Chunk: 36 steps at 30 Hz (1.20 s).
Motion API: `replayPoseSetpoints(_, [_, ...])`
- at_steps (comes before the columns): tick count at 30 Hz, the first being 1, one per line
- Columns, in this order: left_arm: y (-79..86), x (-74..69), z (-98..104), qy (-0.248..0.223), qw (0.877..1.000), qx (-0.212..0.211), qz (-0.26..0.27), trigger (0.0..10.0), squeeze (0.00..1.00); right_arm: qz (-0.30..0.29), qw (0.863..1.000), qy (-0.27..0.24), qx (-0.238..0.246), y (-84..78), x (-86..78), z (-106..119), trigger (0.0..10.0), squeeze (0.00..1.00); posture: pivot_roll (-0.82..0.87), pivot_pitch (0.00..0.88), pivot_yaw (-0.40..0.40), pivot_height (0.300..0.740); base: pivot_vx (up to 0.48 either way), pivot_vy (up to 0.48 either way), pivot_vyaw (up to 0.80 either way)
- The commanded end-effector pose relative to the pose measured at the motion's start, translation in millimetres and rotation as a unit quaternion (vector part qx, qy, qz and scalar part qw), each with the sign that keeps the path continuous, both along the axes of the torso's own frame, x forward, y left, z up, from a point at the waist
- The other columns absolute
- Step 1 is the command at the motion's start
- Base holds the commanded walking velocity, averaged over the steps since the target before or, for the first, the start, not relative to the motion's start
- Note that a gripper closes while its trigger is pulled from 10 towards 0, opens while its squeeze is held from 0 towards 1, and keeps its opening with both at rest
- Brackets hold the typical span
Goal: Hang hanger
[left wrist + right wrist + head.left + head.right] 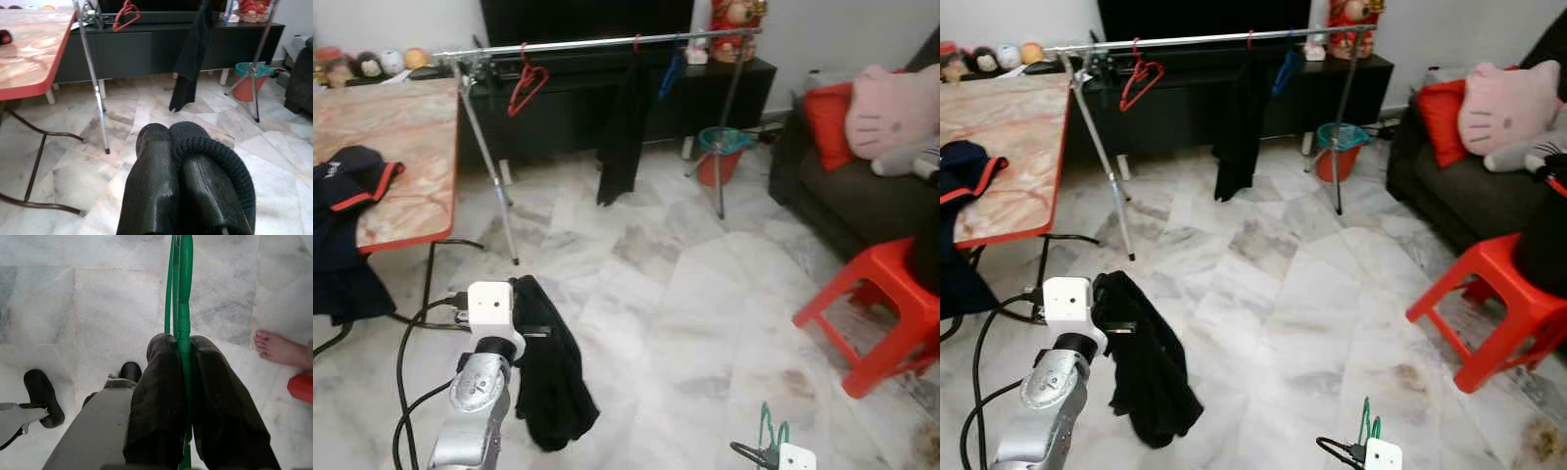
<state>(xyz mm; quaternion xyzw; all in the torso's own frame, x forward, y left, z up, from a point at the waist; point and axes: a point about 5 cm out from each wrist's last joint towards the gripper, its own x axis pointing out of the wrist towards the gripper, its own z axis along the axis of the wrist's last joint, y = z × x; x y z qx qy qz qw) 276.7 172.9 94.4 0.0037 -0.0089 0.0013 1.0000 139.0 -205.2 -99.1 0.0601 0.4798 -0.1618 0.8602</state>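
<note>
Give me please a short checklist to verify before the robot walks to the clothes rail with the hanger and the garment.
1. Right claw shut on green hanger: ok.
2. Left claw shut on black garment: ok.
3. Garment already on the hanger: not ok, they are apart.
4. Free place on rail between red hanger and hanging black cloth: ok.
5. Floor path to the rail free: ok.
6. Person's bare foot near the right claw: not ok, keep clear.
</note>
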Motion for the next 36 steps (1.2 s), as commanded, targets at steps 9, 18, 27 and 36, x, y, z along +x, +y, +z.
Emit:
replayPoseSetpoints(9, [-5.7,4.0,4.1,-0.008,1.0,0.005,-0.006,10.0,0.0,0.002,1.0,0.0,0.0,-1.9,2.0,0.8,10.0,0.0,0.1,0.0,-0.038,0.74,0.0,0.0,0.53])
replayPoseSetpoints(18, [-7.0,5.1,5.1,-0.009,1.0,0.008,-0.008,10.0,0.0,0.015,1.0,-0.001,0.0,-0.8,4.2,1.4,10.0,0.0,0.1,0.0,-0.039,0.74,0.0,0.0,0.64])
replayPoseSetpoints(27, [-9.7,6.7,7.1,-0.011,1.0,0.013,-0.015,10.0,0.0,0.017,1.0,-0.005,0.003,1.6,7.0,2.0,10.0,0.0,0.11,0.0,-0.031,0.74,0.0,0.0,0.72])
replayPoseSetpoints(36, [-10.0,5.4,8.3,-0.012,1.0,0.02,-0.02,10.0,0.0,0.023,1.0,-0.004,0.006,4.0,6.4,1.4,10.0,0.0,0.12,0.0,-0.026,0.74,0.0,0.0,0.74])
